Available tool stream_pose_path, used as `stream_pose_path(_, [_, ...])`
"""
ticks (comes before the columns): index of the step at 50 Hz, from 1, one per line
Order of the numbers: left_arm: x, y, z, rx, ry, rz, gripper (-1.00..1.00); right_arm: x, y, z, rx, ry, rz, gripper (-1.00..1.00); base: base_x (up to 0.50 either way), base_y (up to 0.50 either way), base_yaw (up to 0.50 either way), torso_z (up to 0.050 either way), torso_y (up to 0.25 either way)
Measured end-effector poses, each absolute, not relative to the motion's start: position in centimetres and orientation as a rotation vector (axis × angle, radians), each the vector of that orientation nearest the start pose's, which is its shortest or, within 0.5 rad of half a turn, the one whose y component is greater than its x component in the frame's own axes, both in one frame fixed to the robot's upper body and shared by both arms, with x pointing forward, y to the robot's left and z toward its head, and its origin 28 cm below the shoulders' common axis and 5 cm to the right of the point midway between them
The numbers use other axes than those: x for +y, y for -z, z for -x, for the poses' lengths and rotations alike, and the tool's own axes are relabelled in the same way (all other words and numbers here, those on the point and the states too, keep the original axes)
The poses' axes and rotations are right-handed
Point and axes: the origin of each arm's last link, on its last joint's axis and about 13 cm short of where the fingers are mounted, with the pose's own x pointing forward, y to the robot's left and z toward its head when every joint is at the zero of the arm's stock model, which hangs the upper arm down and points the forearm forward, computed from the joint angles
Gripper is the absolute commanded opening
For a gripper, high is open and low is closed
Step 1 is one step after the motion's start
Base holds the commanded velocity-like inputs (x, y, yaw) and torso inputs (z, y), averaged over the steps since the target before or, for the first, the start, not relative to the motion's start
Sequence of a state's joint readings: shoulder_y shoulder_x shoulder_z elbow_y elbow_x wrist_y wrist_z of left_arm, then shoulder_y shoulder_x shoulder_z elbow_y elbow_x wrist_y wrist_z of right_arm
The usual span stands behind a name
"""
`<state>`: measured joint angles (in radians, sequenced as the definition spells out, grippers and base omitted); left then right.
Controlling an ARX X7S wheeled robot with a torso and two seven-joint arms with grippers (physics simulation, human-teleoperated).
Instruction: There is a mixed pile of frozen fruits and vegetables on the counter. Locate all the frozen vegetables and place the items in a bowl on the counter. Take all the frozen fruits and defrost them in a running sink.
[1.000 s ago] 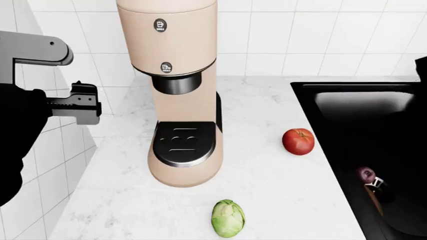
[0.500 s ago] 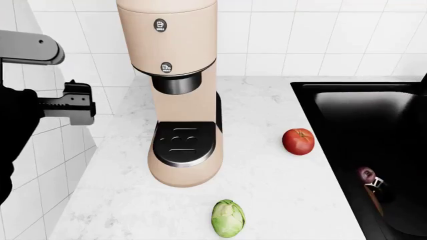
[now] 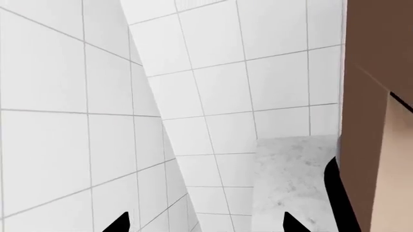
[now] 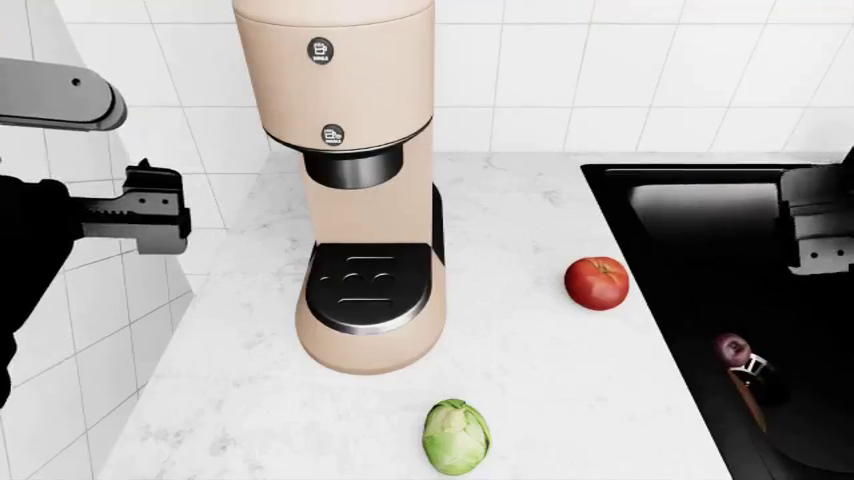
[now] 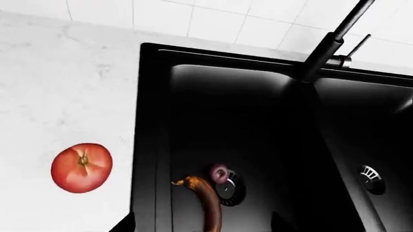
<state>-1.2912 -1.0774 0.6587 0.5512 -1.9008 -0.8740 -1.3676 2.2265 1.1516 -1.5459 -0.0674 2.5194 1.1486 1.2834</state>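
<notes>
The right hand (image 4: 817,232) had come into view over the sink (image 4: 694,215), its grip untellable; next, probably reaching for the tomato (image 4: 597,283).

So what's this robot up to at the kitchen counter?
It is sorting produce, and neither gripper holds anything right now. A round red tomato and a green cabbage-like vegetable lie on the white marble counter near a tall beige coffee machine. A brown banana-shaped item and a small purple one lie in the black sink. No water is visibly running.
</notes>
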Motion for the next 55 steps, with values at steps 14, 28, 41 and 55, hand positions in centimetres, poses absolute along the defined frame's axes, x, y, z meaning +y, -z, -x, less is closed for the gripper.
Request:
stream_pose_path(14, [25.9, -30.2, -19.4, 0.129, -0.244, -0.217, 1.0, -16.5, -37.8, -19.3, 0.573, -0.028, 0.212, 1.0, 0.0, 0.0, 0.0, 0.0, 0.0])
stream_pose_path(28, [26.0, -30.1, -19.4, 0.131, -0.245, -0.214, 1.0, -14.1, -37.8, -21.3, 0.572, -0.128, 0.202, 1.0, 0.0, 0.0, 0.0, 0.0, 0.0])
stream_pose_path(41, [26.0, -29.9, -19.5, 0.135, -0.244, -0.213, 1.0, -12.9, -36.6, -23.5, 0.602, -0.13, 0.196, 1.0, 0.0, 0.0, 0.0, 0.0, 0.0])
stream_pose_path(55, [26.0, -29.6, -19.5, 0.138, -0.245, -0.21, 1.0, -12.2, -34.8, -25.3, 0.655, -0.125, 0.215, 1.0, 0.0, 0.0, 0.0, 0.0, 0.0])
